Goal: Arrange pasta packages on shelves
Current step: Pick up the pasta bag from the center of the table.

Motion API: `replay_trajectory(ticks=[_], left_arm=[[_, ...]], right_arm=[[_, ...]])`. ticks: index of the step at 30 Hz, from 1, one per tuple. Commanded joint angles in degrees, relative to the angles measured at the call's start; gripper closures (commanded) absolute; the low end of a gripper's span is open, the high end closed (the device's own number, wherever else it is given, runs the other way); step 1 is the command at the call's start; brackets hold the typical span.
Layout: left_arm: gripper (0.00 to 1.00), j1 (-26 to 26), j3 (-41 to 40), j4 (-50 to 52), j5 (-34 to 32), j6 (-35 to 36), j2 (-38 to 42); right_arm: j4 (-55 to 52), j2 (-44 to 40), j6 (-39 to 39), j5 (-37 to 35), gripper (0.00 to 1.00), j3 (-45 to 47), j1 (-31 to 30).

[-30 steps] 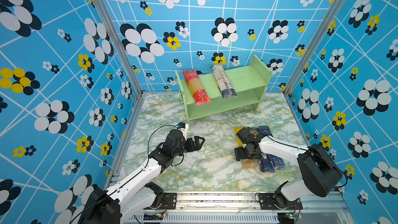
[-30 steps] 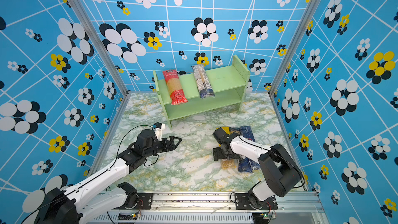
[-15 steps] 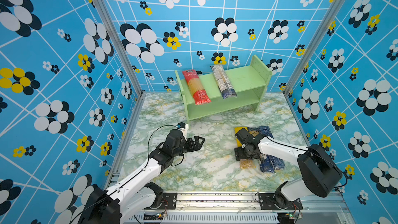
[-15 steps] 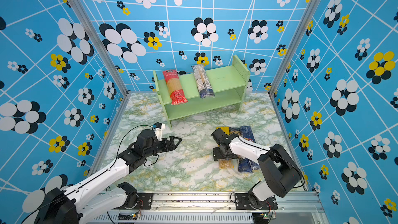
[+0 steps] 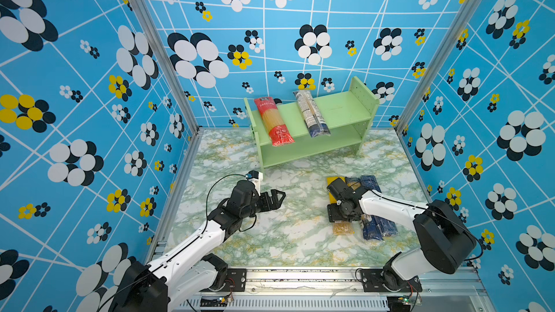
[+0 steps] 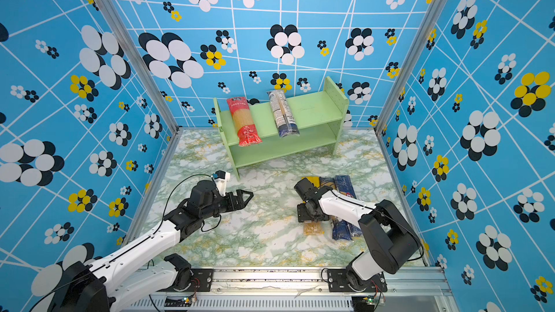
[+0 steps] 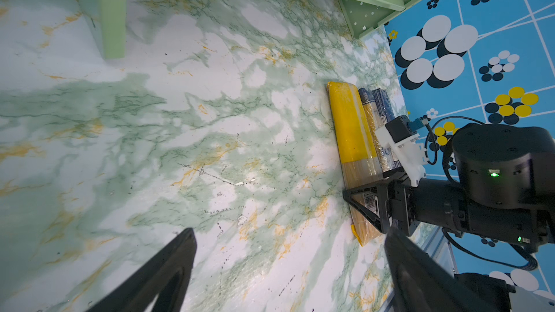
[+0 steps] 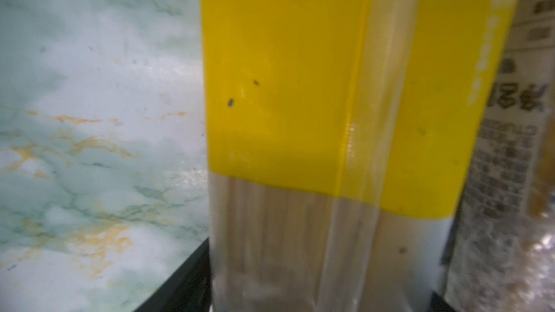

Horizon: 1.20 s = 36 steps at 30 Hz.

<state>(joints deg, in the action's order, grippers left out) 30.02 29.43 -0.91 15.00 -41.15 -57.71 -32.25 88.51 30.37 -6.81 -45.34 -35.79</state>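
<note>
The pale green shelves (image 5: 339, 109) stand at the back. A red pasta package (image 5: 273, 121) and a clear one with a white label (image 5: 310, 114) lie across the top tier. On the marble floor at the right lie a yellow package (image 5: 342, 228), a brownish one (image 5: 353, 181) and a dark blue one (image 5: 372, 229), side by side. My right gripper (image 5: 341, 216) straddles the yellow package (image 8: 285, 70), a finger against each long side, with the package still flat on the floor. My left gripper (image 5: 280, 196) hovers open and empty over bare floor at the centre left.
Patterned blue walls close in the left, back and right. The shelves' lower tier (image 5: 312, 145) holds nothing. A metal rail (image 5: 300, 277) runs along the front edge. The marble floor (image 7: 180, 115) lies between the two arms.
The right gripper's fingers have drawn in around the yellow package and the wrist has shifted slightly. The left arm has not moved.
</note>
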Motion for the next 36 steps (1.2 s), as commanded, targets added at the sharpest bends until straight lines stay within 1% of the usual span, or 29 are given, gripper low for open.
replay_trajectory(ticks=[1,15,23,36], left_arm=[[0.01,0.39,1.11,-0.9,-0.52,-0.05,-0.21],[0.01,0.39,1.1,-0.85,-0.65,0.01,-0.31],[0.01,0.35,0.99,-0.76,-0.65,-0.16,0.06],[0.01,0.44,1.06,-0.76,-0.68,-0.27,-0.04]], right_arm=[[2.67,6.3,1.53,-0.73,0.22,4.56,-0.49],[3.64,5.2,3.2,-1.5,0.29,5.8,-0.77],[3.62,4.73,3.24,-1.62,0.36,5.88,-0.76],[3.91,4.21,3.39,-1.74,0.45,6.17,-0.77]])
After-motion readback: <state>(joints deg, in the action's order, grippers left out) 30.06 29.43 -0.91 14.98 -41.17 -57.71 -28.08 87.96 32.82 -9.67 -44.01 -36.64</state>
